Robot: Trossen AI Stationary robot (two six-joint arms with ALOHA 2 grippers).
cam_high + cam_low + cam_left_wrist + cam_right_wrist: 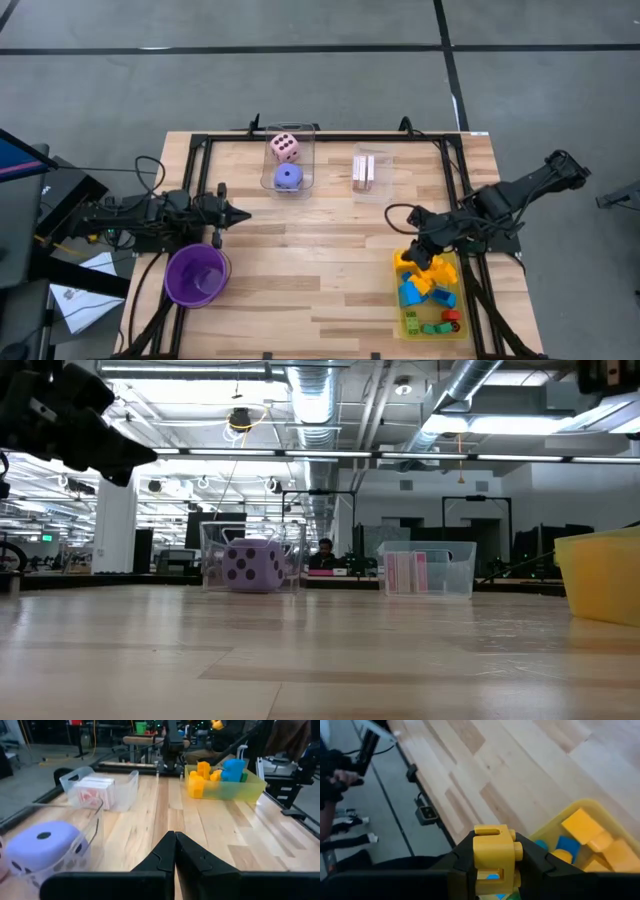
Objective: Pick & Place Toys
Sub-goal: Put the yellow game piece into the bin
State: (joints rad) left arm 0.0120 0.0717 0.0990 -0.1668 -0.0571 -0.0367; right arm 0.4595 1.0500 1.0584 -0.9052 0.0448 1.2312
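Note:
My right gripper (pixel 494 857) is shut on a yellow plastic block (pixel 495 851) above the yellow tray (pixel 402 300), which holds several yellow, blue, green and red blocks (pixel 425 290). The tray also shows in the right wrist view (pixel 580 806). My left gripper (pixel 175 851) is shut and empty, at the table's left (pixel 236 213) just beyond the purple cup (pixel 197 275). A pink die (pixel 285 148) and a purple die (pixel 288 177) lie in a clear box at the far middle. Pink-white cards (pixel 364 170) stand in a second clear box. My right gripper pinches the yellow block by two opposite sides (pixel 476 854) between its two fingers. The fingers slant down from above. The block is lifted clear, over the tray's far left corner.
The purple cup stands near the table's near left. The two clear boxes (pixel 100 790) stand along the far edge, between the arms. A black frame rail (pixel 330 136) runs round the tabletop. Bare wood lies in the table's middle (pixel 310 240).

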